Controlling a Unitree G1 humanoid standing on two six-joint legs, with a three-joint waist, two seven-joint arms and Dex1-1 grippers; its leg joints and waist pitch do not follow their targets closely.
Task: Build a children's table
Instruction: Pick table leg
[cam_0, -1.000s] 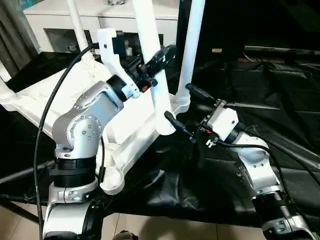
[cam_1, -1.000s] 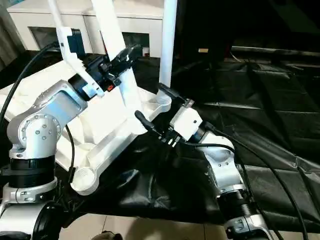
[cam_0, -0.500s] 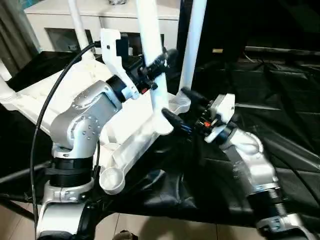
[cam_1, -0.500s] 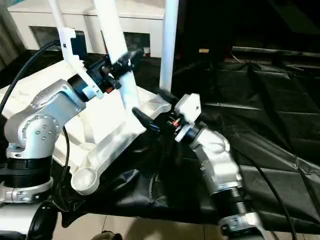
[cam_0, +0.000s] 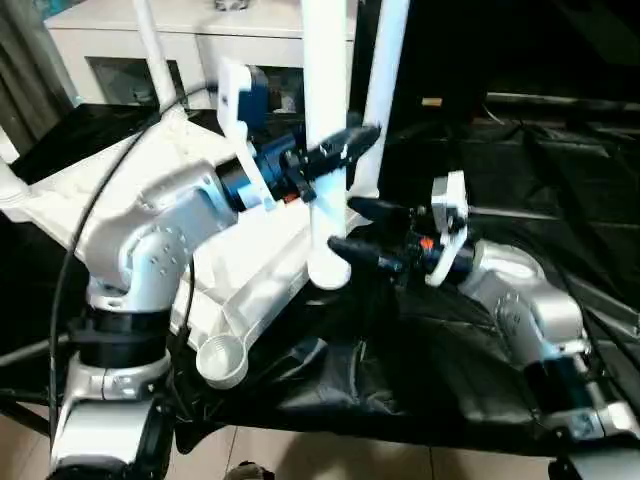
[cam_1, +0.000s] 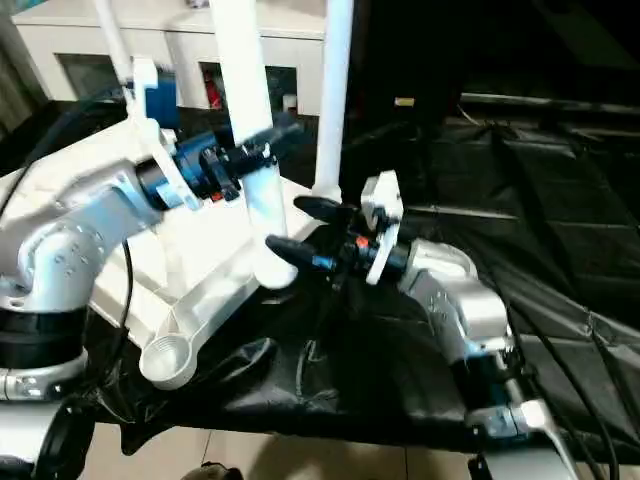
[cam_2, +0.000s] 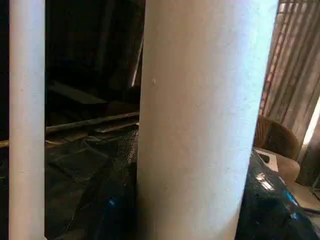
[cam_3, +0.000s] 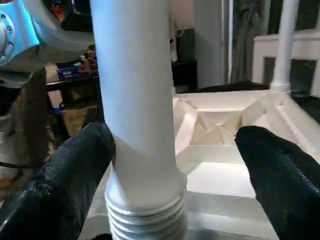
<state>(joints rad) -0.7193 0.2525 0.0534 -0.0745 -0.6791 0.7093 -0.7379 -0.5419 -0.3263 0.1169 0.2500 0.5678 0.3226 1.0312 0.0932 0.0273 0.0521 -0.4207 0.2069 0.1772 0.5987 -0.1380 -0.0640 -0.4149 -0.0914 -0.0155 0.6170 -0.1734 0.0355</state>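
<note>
Since a second ago the right gripper (cam_0: 352, 228) has turned and come up to the leg (cam_0: 326, 140); the leg now stands more upright. Its fingers (cam_3: 80, 170) stand wide, one on each side of the leg's threaded end. The left gripper (cam_0: 338, 152) holds the leg above the upturned tabletop (cam_0: 150, 170). The corner socket (cam_0: 222, 358) is free.
</note>
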